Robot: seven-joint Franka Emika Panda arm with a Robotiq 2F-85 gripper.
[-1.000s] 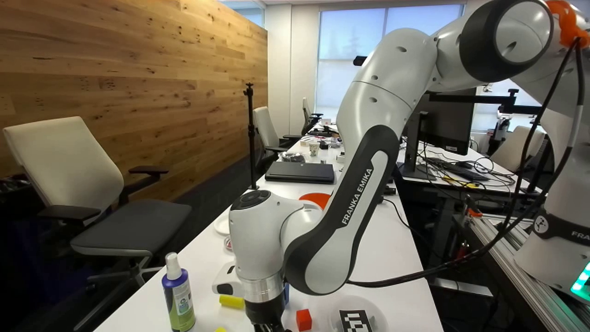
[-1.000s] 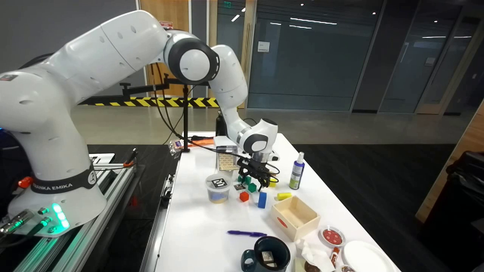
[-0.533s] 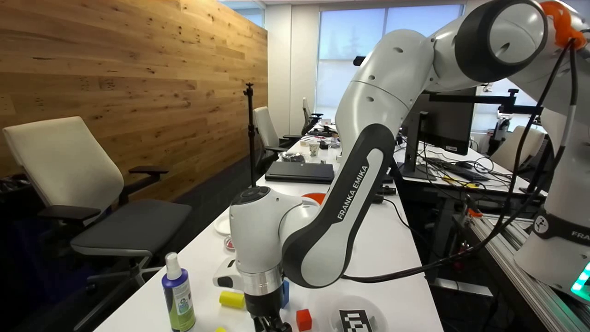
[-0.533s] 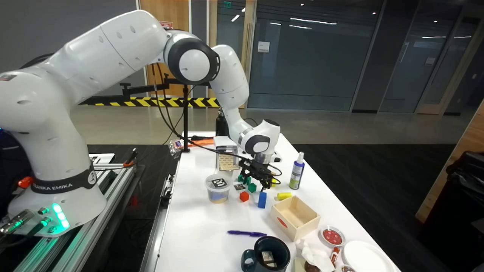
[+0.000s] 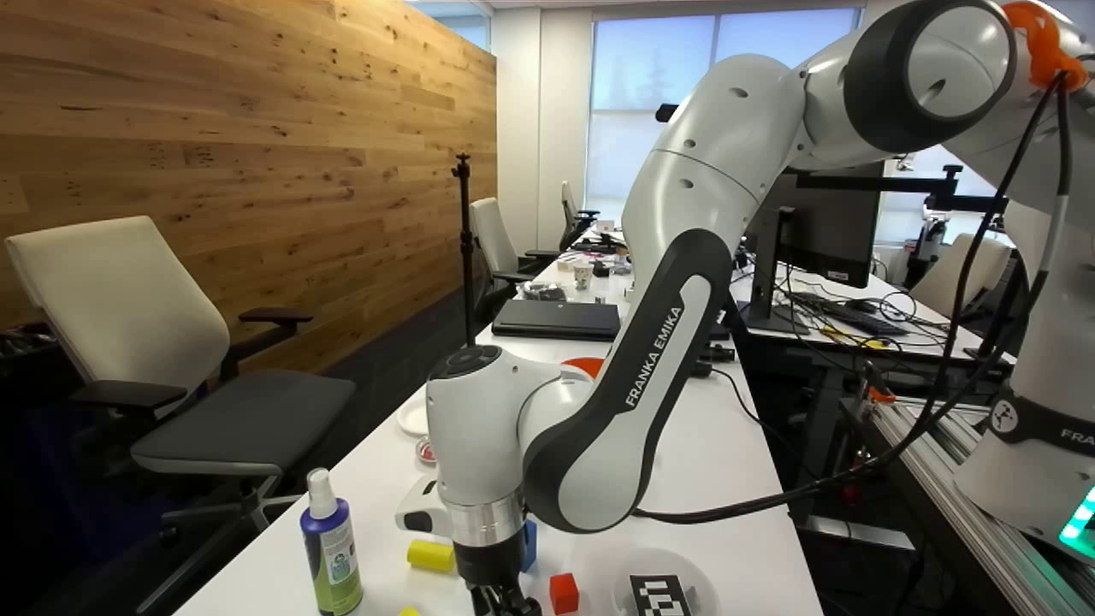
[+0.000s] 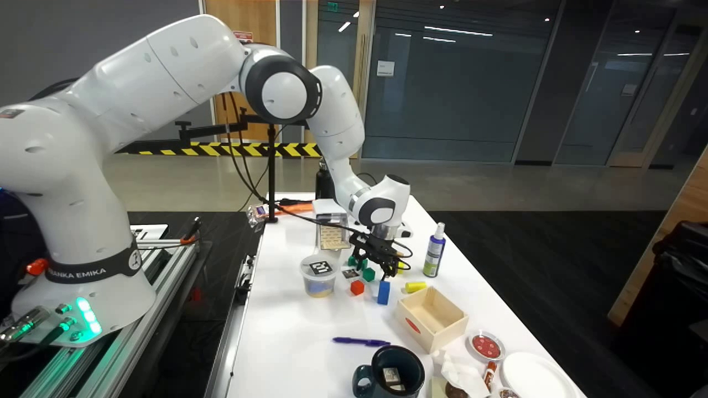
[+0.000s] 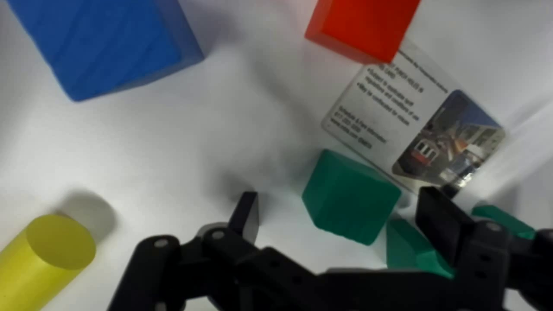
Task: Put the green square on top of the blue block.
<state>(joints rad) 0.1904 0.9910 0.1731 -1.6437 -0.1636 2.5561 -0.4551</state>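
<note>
The green square (image 7: 350,198) is a small dark-green cube on the white table. In the wrist view it lies between the two open fingers of my gripper (image 7: 341,214), closer to the right finger and apart from the left one. In an exterior view the green square (image 6: 369,275) shows just under the gripper (image 6: 371,268). In another exterior view only part of the gripper (image 5: 505,603) shows at the bottom edge, and the green square is out of view. The blue block (image 6: 383,293) stands upright beside it, upper left in the wrist view (image 7: 116,47) and partly hidden behind the wrist (image 5: 529,546) in an exterior view.
Other green blocks (image 7: 414,248) lie by the right finger. A red cube (image 7: 367,26), a printed card (image 7: 380,108) and a yellow cylinder (image 7: 52,259) lie near. A wooden box (image 6: 431,318), plastic tub (image 6: 318,276), spray bottle (image 6: 435,251) and dark mug (image 6: 395,376) stand around.
Between one second and half a second ago the gripper shifted slightly toward the blue block's side. Since then the arm looks still. The blocks have not moved.
</note>
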